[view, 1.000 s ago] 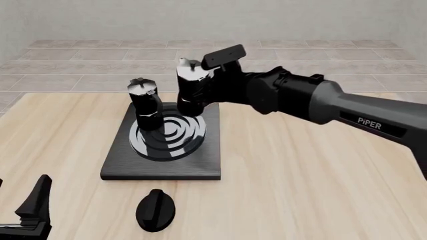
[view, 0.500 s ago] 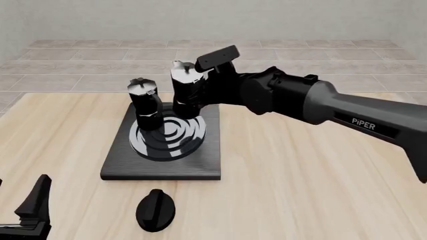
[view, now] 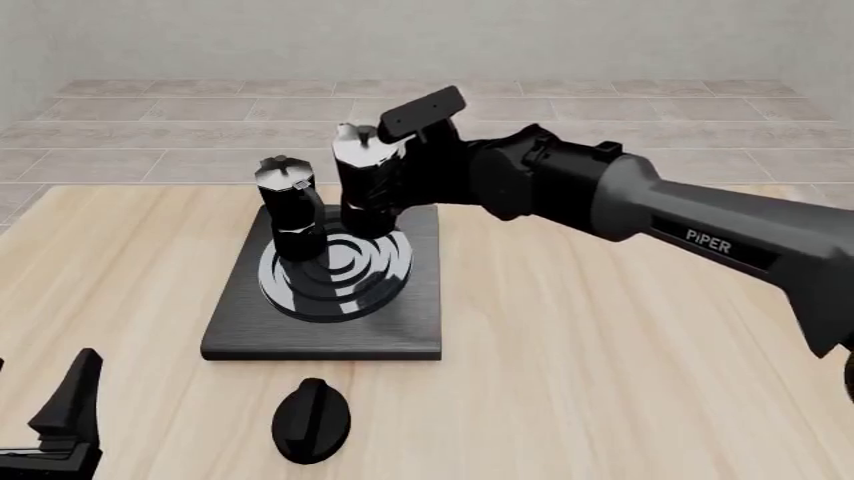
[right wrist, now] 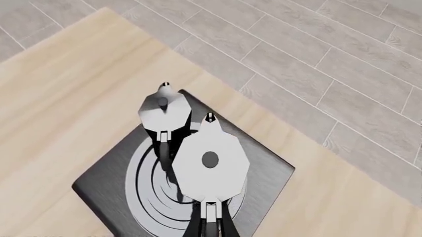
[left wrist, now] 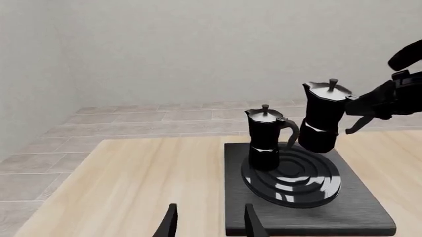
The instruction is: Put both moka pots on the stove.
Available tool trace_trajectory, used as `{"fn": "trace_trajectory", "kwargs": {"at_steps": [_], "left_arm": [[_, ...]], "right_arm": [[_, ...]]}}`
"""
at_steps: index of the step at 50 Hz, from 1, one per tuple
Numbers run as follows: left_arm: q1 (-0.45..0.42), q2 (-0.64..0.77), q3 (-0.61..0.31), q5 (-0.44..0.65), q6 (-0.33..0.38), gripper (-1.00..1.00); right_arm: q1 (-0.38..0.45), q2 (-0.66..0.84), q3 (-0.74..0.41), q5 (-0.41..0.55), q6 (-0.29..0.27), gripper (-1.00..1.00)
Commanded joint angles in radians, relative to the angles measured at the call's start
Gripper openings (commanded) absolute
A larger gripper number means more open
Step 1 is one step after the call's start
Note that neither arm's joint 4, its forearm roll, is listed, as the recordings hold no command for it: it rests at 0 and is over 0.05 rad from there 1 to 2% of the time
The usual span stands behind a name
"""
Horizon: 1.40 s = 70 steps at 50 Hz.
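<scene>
- The right gripper (view: 400, 175) is clenched on the handle side of one moka pot (view: 364, 190), holding it upright above the far right part of the ring burner (view: 340, 268); the left wrist view shows its base clear of the burner.
- "PiPER" is printed in white on the right arm (view: 707, 240).
- The second moka pot (view: 290, 208) stands upright on the burner's far left part, just beside the held one, apart from it.
- The stove (view: 327, 335) lies flat on the table (view: 601, 380).
- The left gripper (left wrist: 207, 222) is released, fingers (left wrist: 170, 223) parted, holding nothing, near the table's near left corner, well apart from both pots.
- A black oval knob (view: 311, 420) lies just in front of the stove.
</scene>
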Motion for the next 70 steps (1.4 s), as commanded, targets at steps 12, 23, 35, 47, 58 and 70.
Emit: {"fn": "trace_trajectory", "kwargs": {"at_steps": [12, 23, 35, 47, 58, 70], "left_arm": [[-0.002, 0.003, 0.002, -0.002, 0.003, 1.0], [0.0, 0.005, 0.001, -0.002, 0.003, 1.0], [-0.001, 0.002, -0.003, 0.005, 0.004, 1.0], [0.003, -0.002, -0.006, 0.007, 0.002, 1.0], [0.004, -0.003, 0.0, 0.002, 0.0, 1.0], [0.005, -0.004, 0.001, 0.0, 0.0, 1.0]], "right_arm": [[-0.007, 0.0, -0.024, -0.016, 0.001, -1.0], [-0.008, 0.011, -0.01, -0.035, 0.01, -1.0], [-0.008, 0.018, 0.009, -0.052, 0.01, -1.0], [-0.01, 0.024, 0.033, -0.069, 0.009, -1.0], [-0.01, 0.027, 0.036, -0.071, 0.009, -1.0], [-0.007, 0.035, 0.053, -0.086, 0.016, -1.0]]}}
